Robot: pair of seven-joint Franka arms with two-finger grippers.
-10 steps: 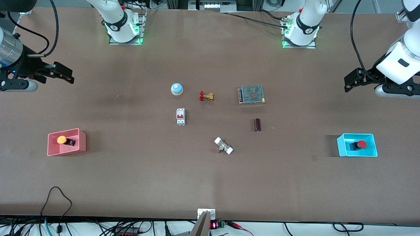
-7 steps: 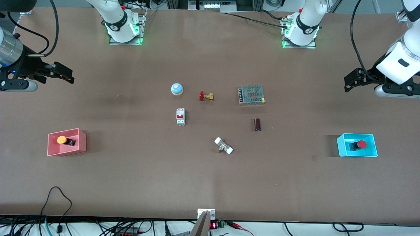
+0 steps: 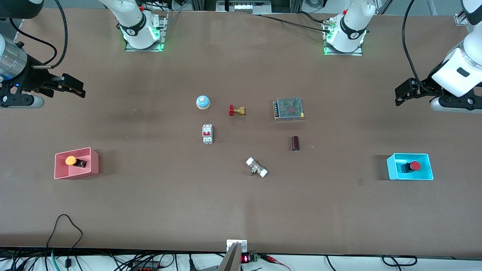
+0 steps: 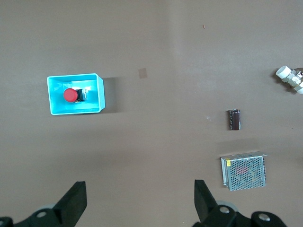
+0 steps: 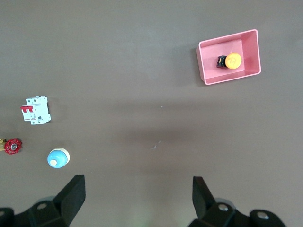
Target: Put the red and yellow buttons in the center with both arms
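The yellow-capped button (image 3: 71, 160) lies in the pink bin (image 3: 94, 165) toward the right arm's end; it also shows in the right wrist view (image 5: 232, 61). The red-capped button (image 3: 414, 165) lies in the cyan bin (image 3: 391, 167) toward the left arm's end; it also shows in the left wrist view (image 4: 70, 95). My right gripper (image 3: 77, 88) is open and empty, high over bare table, apart from the pink bin. My left gripper (image 3: 402, 93) is open and empty, high over bare table, apart from the cyan bin. The brown center (image 3: 241, 195) lies between the bins.
In the middle stand a blue dome bell (image 3: 203, 102), a white breaker (image 3: 207, 133), a red-handled brass valve (image 3: 236, 110), a metal mesh power supply (image 3: 289, 108), a dark cylinder (image 3: 295, 143) and a white-ended fitting (image 3: 257, 167).
My right gripper has shifted very slightly, downward. The left arm and all objects have not moved.
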